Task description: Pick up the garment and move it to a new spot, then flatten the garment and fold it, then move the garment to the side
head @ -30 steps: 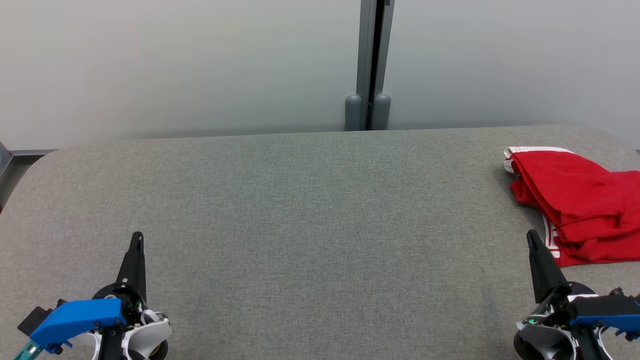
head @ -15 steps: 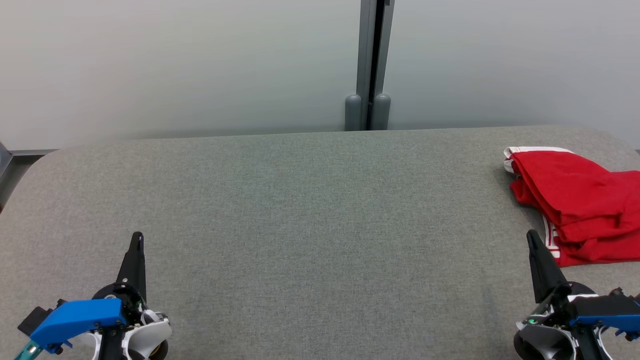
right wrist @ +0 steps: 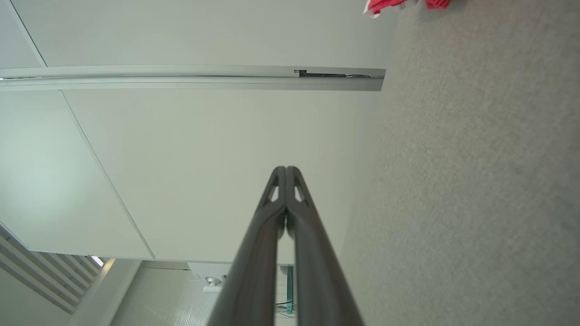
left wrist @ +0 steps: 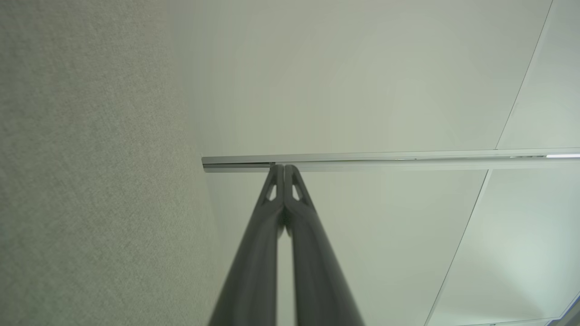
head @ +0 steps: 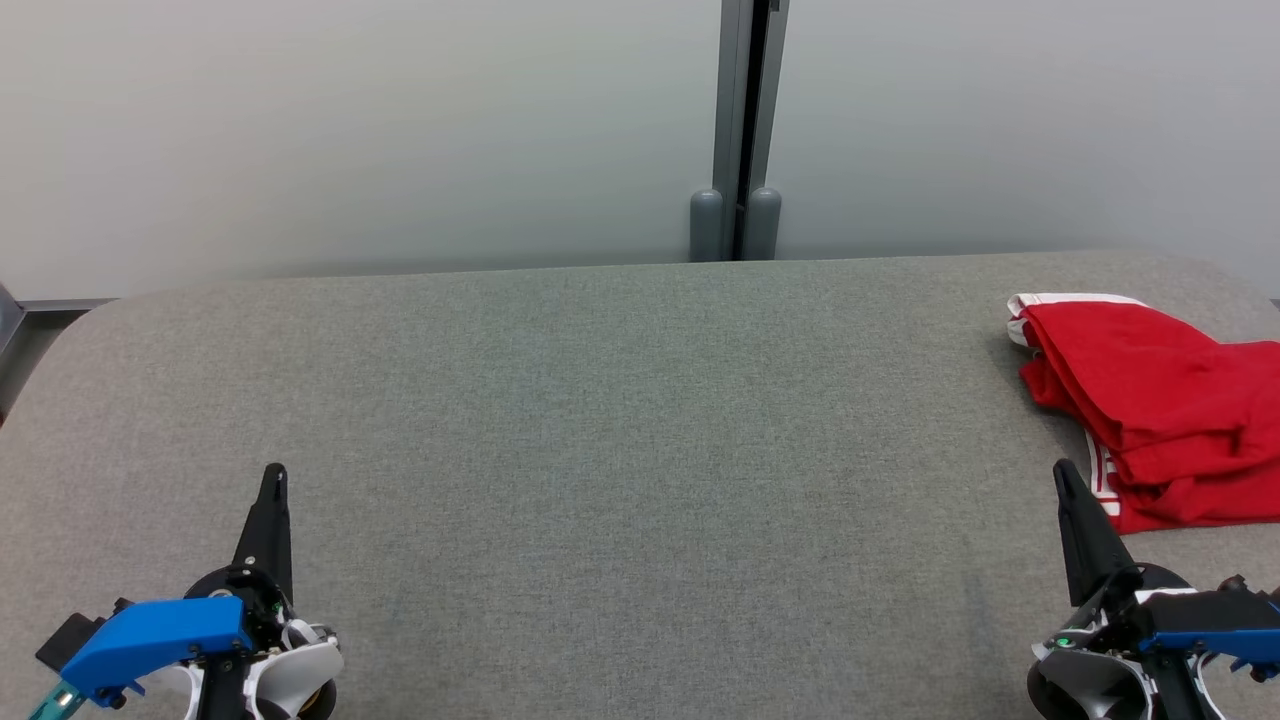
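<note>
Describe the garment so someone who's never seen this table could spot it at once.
Start at the wide grey fabric-covered table. At its right end, just beyond the right gripper, lies the garment. It is bunched bright red cloth with white striped trim, vivid against the grey.

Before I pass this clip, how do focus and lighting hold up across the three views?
Head view: even, soft light, sharp, no glare; the red garment is cut by the right edge. Left wrist view: the left gripper is crisp at its tips but blurs toward the bottom edge. Right wrist view: the right gripper blurs the same way.
</note>
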Motion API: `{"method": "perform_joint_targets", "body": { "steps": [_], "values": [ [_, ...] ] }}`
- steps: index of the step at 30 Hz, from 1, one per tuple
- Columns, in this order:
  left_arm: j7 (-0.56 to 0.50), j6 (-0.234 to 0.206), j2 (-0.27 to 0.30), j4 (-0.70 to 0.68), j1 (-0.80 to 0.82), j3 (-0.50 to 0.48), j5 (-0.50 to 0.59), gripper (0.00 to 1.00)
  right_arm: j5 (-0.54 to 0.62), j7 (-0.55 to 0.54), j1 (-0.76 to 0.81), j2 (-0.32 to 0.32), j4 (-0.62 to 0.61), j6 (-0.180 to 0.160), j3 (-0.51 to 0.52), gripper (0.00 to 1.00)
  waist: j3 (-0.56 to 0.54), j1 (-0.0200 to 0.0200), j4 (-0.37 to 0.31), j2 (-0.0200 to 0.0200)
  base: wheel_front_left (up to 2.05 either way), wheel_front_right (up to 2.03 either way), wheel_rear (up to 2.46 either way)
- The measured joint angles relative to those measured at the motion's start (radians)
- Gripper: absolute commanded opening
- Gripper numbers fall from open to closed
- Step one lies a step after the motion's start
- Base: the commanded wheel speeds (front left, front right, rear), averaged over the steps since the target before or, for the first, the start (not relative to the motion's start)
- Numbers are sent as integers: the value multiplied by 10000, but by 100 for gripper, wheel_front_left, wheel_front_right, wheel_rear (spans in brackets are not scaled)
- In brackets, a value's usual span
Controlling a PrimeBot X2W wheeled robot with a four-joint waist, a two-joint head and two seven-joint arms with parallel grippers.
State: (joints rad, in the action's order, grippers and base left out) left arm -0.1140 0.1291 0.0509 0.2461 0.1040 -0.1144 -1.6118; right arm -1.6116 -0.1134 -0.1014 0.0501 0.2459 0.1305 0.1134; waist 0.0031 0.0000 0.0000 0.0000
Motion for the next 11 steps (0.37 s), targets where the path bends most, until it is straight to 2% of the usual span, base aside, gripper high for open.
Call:
{"method": "perform_joint_targets", "body": {
  "steps": [11],
  "values": [
    [0,0,0,0,0,0,0,0,0,0,-1,0,0,0,0,0,0,0,0,0,0,0,0]
  ]
}}
